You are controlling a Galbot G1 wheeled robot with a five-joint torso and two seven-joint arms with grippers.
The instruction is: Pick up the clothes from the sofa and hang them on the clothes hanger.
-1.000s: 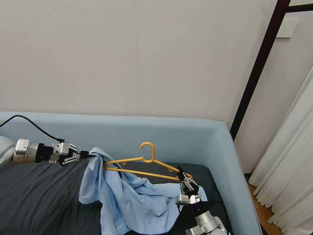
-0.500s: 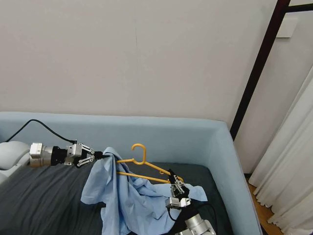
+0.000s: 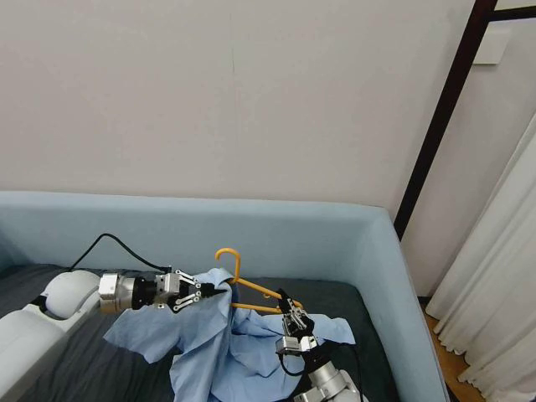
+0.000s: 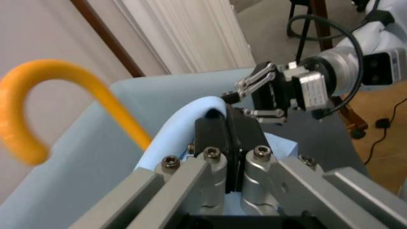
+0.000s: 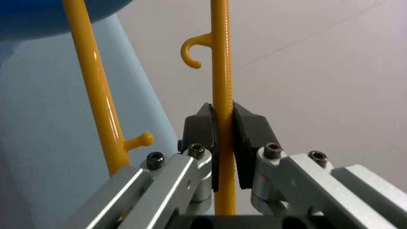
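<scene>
Sofa [image 3: 293, 234]: blue shirt [image 3: 205, 356] is lying bunched on the seat, part draped over hanger [image 5: 220, 57]. L gripper [image 3: 224, 287], at 9 o'clock of hanger, is pinching a shirt fold, jaws closed. R gripper [image 3: 290, 307], at 4 o'clock, is clamping the hanger bar tight. Step: threading shirt onto hanger, approx. halfway. Next move is calling for cloth drawn over hanger shoulder w/o slipping.

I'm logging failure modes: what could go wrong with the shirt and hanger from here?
The left gripper pinches only a fold of the shirt, which might slip out. The right gripper clamps one thin bar of the hanger, so it might twist in the fingers. Much of the shirt hangs bunched below and might drag off.
</scene>
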